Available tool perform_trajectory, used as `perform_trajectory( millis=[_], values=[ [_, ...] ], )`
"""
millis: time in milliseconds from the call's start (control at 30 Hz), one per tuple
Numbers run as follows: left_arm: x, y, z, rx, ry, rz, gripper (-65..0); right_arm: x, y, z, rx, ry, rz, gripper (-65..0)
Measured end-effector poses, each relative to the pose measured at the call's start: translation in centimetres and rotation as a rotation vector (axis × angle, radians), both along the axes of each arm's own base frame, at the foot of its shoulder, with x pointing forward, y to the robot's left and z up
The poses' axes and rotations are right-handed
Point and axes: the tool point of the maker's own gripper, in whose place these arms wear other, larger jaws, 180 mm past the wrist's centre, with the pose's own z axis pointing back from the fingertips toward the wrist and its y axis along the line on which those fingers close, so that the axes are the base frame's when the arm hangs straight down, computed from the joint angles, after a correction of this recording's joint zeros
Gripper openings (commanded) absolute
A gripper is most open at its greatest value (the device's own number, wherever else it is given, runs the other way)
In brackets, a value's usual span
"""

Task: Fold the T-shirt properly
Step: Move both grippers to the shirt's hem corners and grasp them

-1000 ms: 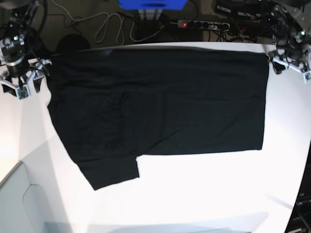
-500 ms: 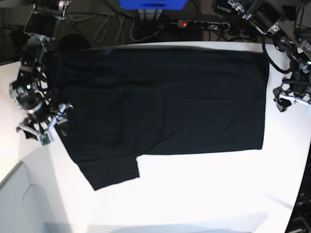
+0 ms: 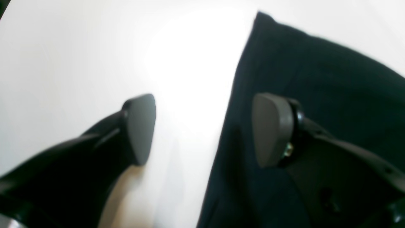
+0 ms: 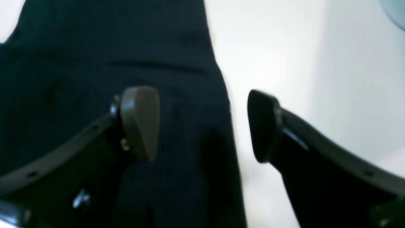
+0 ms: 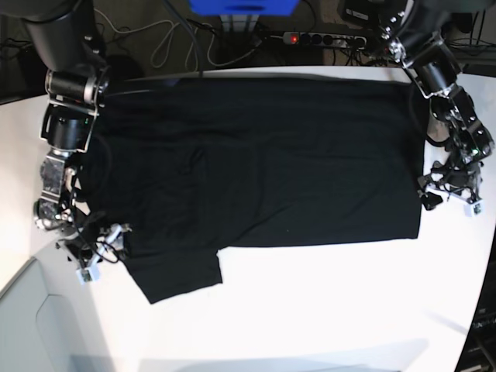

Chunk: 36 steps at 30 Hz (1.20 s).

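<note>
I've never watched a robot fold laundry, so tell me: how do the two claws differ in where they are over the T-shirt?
The left gripper straddles the T-shirt's straight bottom hem; the right gripper straddles the edge beside the sleeve. In its wrist view the left gripper has cloth under its right-hand finger, while the right gripper has cloth under its left-hand finger. Both are open, holding nothing.

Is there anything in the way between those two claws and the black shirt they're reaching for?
Nothing visible. The T-shirt lies flat on the white table. Both the left gripper and the right gripper are open, each straddling a shirt edge, with only bare table and cloth between the fingers.
</note>
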Motion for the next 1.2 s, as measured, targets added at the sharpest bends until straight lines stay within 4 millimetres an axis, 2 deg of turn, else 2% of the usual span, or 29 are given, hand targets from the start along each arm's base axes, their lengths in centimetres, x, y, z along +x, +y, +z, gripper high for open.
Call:
perform_trajectory(
  millis=[200, 367, 500, 600, 700, 800, 933, 1100, 1200],
  values=[
    [1.2, -0.3, -0.9, -0.05, 0.015, 0.01, -19.1, -0.1, 0.6, -2.8, 0.09, 0.018, -0.036, -22.1],
    [3.6, -1.5, -0.1, -0.007, -0.006, -0.059, -19.1, 0.2, -1.0, -3.0, 0.083, -0.011, -0.117, -22.0],
    [5.6, -3.8, 0.5, 0.049, -0.063, -0.156, -19.1, 0.2, -1.0, -3.0, 0.083, -0.012, -0.119, -22.0],
    [5.3, -4.5, -1.6, 0.029, -0.025, -0.184, -19.1, 0.3, -1.3, -2.8, 0.081, -0.02, -0.123, -22.0],
    [4.7, -2.9, -3.3, 0.028, -0.015, -0.136, -19.1, 0.0, -1.8, -3.0, 0.074, -0.017, -0.13, -22.0],
    [5.3, -2.3, -3.6, 0.009, -0.031, -0.112, -19.1, -0.4, -1.7, -3.5, 0.083, -0.022, -0.134, -22.0],
    [6.1, -3.7, -3.9, 0.023, -0.054, -0.154, -19.1, -0.7, -1.7, -3.7, 0.083, -0.019, -0.136, -22.1],
    [6.2, -4.2, -4.0, 0.033, -0.046, -0.177, -19.1, -1.0, -1.7, -3.9, 0.095, -0.029, -0.141, -23.0],
    [6.2, -4.2, -4.1, 0.031, -0.045, -0.176, -19.4, -1.0, -1.7, -4.0, 0.094, -0.026, -0.141, -29.1]
  ],
)
